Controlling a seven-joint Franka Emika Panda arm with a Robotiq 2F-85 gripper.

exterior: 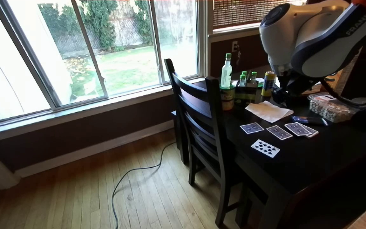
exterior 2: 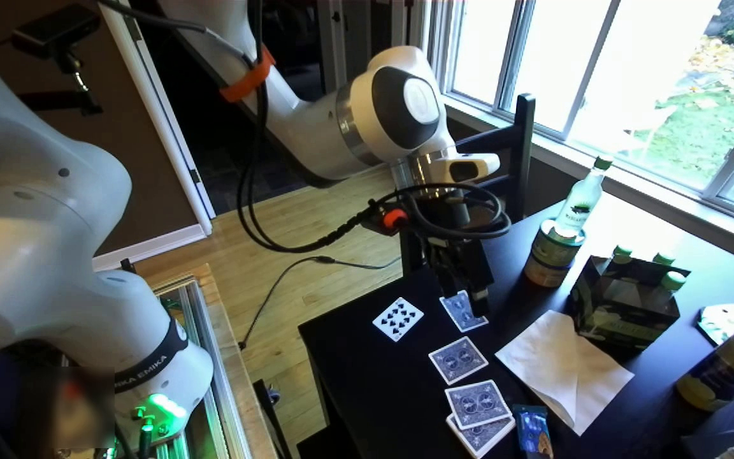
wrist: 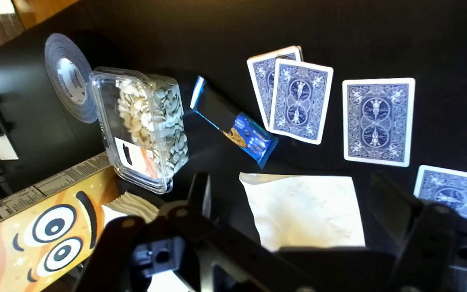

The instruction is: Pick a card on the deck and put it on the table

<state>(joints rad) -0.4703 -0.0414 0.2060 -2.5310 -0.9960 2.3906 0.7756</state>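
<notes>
While cards (wrist: 378, 121) lie on the table (exterior 2: 383, 376), jaws gape wide above it.

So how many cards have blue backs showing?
4, all on the table: the row's end card, its middle card, a crooked card atop the deck, and one card under that. More may hide inside the deck.

Daylight fills the window (exterior: 91, 54) above a brown wall (exterior: 87, 130) and wooden floor (exterior: 84, 190).
</notes>
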